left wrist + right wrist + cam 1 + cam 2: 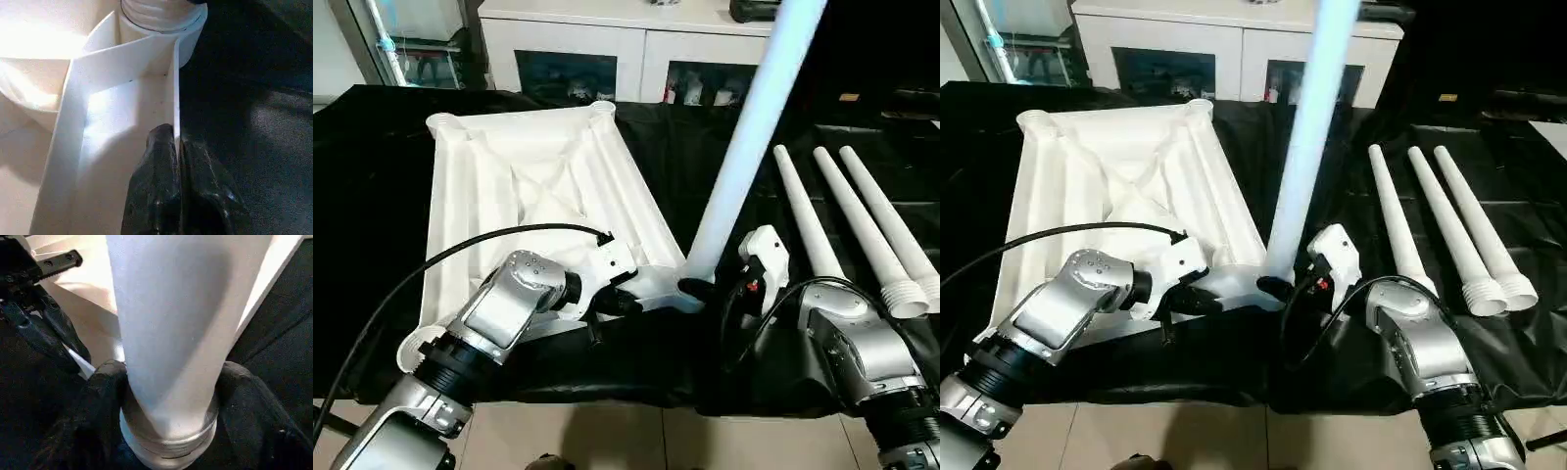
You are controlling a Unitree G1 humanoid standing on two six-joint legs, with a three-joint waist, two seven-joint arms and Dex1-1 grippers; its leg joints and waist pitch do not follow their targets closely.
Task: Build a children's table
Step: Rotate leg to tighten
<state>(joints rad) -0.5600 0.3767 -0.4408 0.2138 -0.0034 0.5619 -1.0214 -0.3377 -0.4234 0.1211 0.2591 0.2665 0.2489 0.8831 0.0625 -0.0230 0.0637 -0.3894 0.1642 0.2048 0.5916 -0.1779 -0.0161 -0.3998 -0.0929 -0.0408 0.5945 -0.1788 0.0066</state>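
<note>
Gripping the thick threaded end of one leg (749, 137) between the fingers of my right gripper (168, 396), I hold it standing up out of the tabletop's near corner socket (677, 291), its narrow end leaning away toward the white cabinet (636, 44). My left gripper (177, 161) pinches the thin side wall of the tabletop (524, 196) just beside that corner, one finger on each face. The tabletop lies ribbed side up on the black cloth (372, 166). Three more legs (862, 220) lie side by side on the cloth to my right, well apart from the tabletop.
</note>
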